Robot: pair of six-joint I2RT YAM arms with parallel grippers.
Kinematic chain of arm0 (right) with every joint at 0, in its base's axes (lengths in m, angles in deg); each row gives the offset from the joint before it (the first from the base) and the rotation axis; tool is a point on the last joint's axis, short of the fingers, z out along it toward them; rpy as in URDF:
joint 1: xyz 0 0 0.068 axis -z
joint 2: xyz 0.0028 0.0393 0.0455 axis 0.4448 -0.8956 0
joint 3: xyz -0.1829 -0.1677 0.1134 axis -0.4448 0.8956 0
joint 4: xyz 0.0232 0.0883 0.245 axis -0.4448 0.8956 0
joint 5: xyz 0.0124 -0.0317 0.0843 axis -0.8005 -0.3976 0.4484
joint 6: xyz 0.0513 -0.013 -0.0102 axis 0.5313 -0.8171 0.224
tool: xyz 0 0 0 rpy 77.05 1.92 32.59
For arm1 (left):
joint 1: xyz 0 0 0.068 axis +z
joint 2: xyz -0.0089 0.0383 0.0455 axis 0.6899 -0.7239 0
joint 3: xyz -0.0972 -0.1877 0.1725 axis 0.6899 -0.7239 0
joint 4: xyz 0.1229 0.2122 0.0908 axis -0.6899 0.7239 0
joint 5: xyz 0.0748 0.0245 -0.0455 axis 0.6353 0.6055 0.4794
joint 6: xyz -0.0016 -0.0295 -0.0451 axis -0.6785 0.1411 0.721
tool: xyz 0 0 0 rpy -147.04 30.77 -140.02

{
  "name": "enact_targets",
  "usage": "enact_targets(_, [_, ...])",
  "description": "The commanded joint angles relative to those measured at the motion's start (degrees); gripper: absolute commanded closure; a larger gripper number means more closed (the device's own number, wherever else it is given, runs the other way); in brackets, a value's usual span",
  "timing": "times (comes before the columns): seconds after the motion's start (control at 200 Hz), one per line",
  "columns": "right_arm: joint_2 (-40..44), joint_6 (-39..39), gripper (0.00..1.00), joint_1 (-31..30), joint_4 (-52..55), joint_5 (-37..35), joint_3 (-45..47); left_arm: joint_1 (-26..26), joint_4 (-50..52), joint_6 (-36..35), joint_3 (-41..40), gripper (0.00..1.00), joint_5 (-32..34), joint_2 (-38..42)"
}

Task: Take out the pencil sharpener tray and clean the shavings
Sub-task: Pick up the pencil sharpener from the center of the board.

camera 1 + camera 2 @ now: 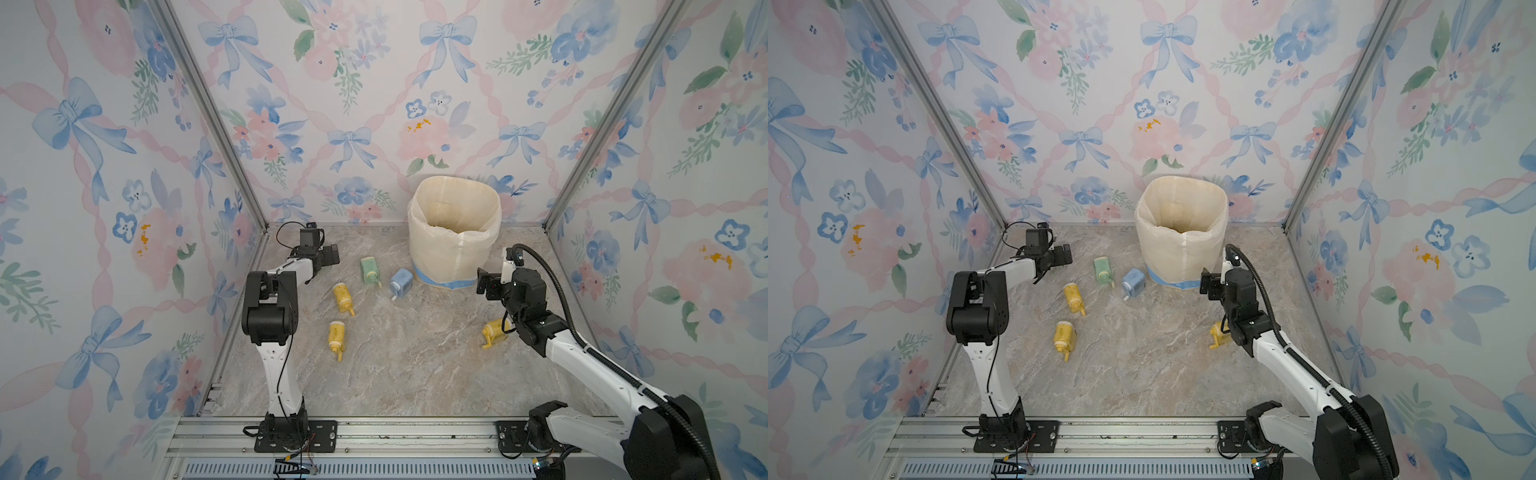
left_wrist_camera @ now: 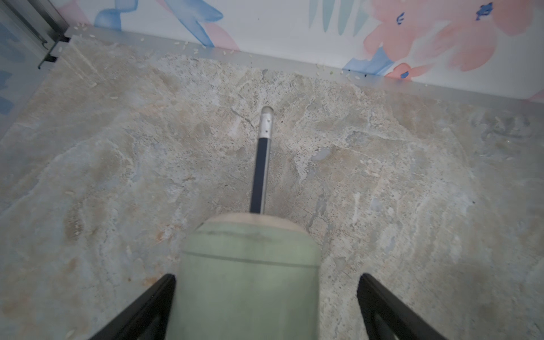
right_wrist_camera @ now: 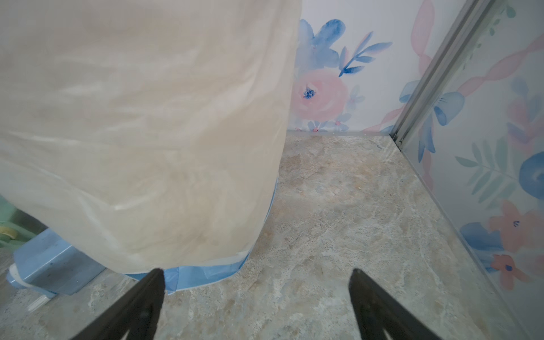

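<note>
A pale green pencil sharpener (image 2: 250, 279), blurred, lies between my left gripper's (image 2: 266, 278) wide-spread fingers, and a dark pencil (image 2: 260, 173) sticks out of its far end. In both top views the left gripper (image 1: 332, 254) (image 1: 1065, 254) hangs near the back left corner, and a green sharpener (image 1: 369, 270) (image 1: 1102, 269) lies on the table just right of it. My right gripper (image 1: 484, 282) (image 1: 1206, 282) (image 3: 256, 272) stands open and empty beside the bin. No separate tray or shavings show.
A bag-lined bin (image 1: 440, 253) (image 3: 147, 117) stands at the back middle. A blue sharpener (image 1: 401, 282) lies left of it, two yellow ones (image 1: 343, 297) (image 1: 336, 334) lie nearer the left arm, and one yellow (image 1: 492, 332) lies under the right arm. Walls close in on three sides.
</note>
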Motion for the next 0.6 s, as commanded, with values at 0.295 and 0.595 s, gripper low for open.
enact_targets(0.295, [1.7, -0.7, 0.03, -1.1, 2.6, 2.5, -0.5, 0.0, -21.6, -4.0, -17.6, 0.02, -5.1, 6.5])
enact_targets(0.595, [1.3, -0.6, 0.03, -1.1, 2.3, 2.8, -0.2, 2.2, -25.8, -4.2, -18.3, 0.05, -8.6, 5.7])
